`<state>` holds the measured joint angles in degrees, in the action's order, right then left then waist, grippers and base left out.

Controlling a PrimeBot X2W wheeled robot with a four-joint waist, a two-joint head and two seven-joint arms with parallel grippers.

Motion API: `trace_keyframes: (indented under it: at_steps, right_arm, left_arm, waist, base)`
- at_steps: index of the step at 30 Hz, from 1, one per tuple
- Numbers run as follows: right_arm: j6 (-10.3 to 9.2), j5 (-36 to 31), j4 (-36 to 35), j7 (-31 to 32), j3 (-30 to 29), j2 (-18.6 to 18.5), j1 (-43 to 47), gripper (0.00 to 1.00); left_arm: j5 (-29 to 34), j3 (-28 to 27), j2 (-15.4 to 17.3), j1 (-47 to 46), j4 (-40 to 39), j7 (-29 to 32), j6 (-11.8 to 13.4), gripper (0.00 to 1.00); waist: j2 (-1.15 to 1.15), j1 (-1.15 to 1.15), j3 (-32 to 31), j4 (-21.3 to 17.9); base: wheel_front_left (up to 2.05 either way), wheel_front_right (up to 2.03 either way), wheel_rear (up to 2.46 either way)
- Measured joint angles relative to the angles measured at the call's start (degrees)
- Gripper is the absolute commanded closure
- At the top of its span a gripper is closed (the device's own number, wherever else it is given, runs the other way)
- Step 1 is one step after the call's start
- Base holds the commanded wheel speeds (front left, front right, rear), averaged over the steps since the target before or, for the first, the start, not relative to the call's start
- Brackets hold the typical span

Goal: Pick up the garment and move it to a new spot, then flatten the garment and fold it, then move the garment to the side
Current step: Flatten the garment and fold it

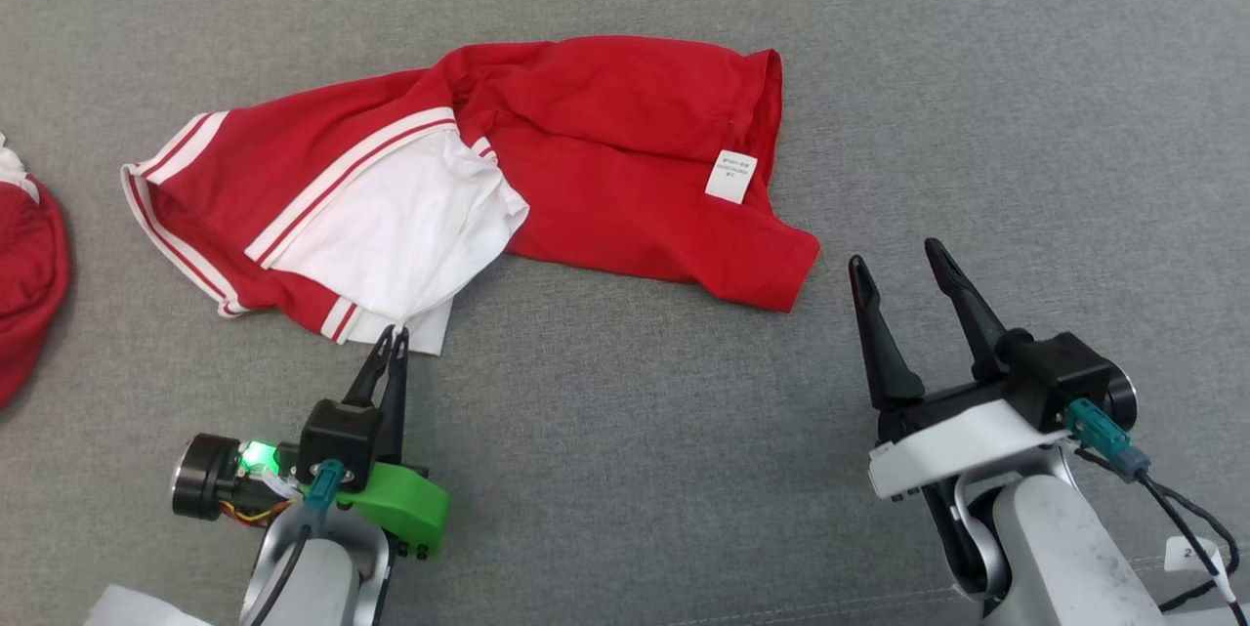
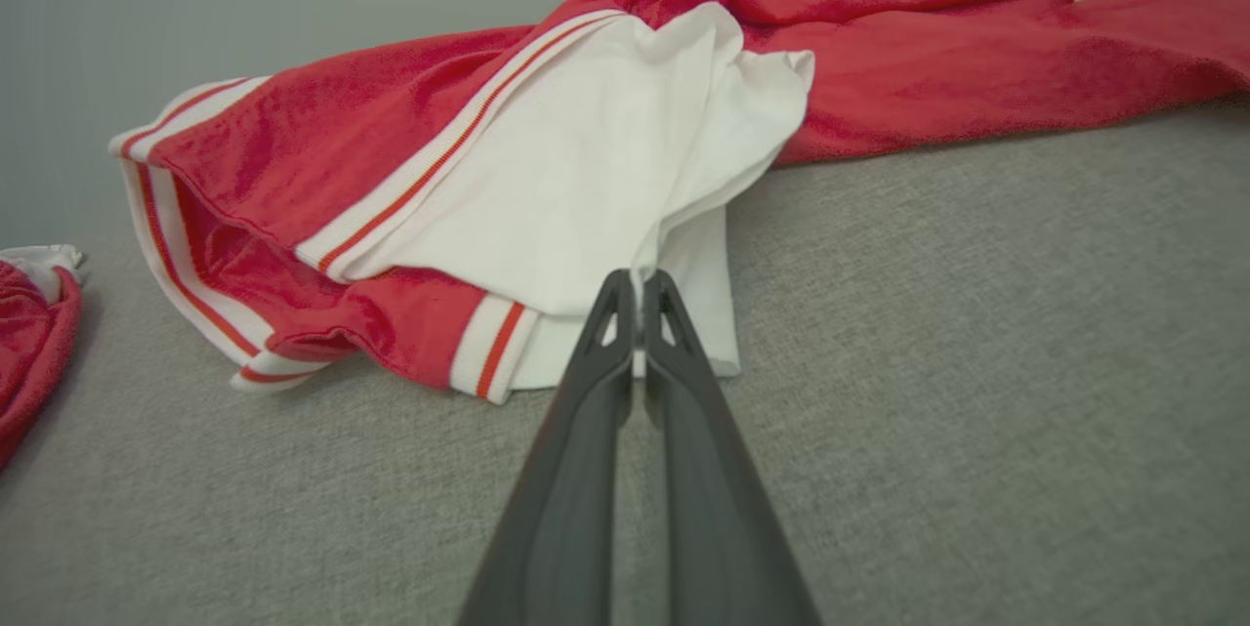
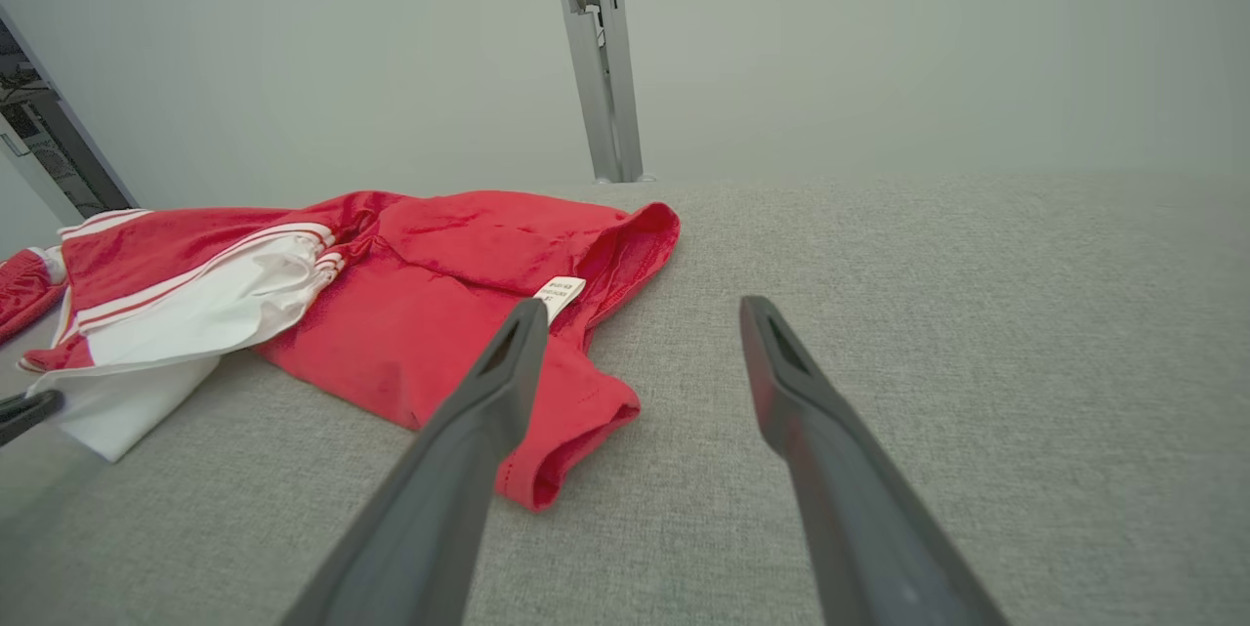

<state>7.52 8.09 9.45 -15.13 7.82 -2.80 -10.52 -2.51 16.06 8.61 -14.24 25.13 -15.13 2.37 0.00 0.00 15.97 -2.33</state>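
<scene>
Left gripper (image 1: pixel 395 333) clamps together on the white hem of the red-and-white garment (image 1: pixel 625 138); right gripper (image 1: pixel 895 253), fingers spread apart, sits near its red corner.

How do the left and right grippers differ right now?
Left gripper is shut, fingers together; right gripper is wide open. Left gripper's tips pinch the garment's white edge; right gripper holds nothing and sits apart from the garment's red corner. Left gripper has a green mount, right gripper a white one. Both have long dark fingers pointing toward the garment.
</scene>
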Motion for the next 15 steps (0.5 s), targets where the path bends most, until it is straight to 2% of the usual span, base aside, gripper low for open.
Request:
trace_keyframes:
  at_steps: [9, 15]
  right_arm:
    - [-0.01, 13.43, 11.69, 0.0, 2.89, -0.09, -7.01, 0.0]
    - [-0.01, 26.05, 19.83, 0.0, 4.63, -1.41, -11.61, 0.0]
  left_arm:
    - [-0.24, -3.21, 2.26, 2.26, -6.49, 0.0, 1.65, 1.0]
    - [-0.22, -4.04, 2.93, 2.1, -7.06, 0.0, 1.65, 1.0]
  waist:
    - [0.0, 0.0, 2.08, 1.53]
    - [0.0, 0.0, 3.69, 2.93]
  base:
    - [0.0, 0.0, 0.0]
    - [0.0, 0.0, 0.0]
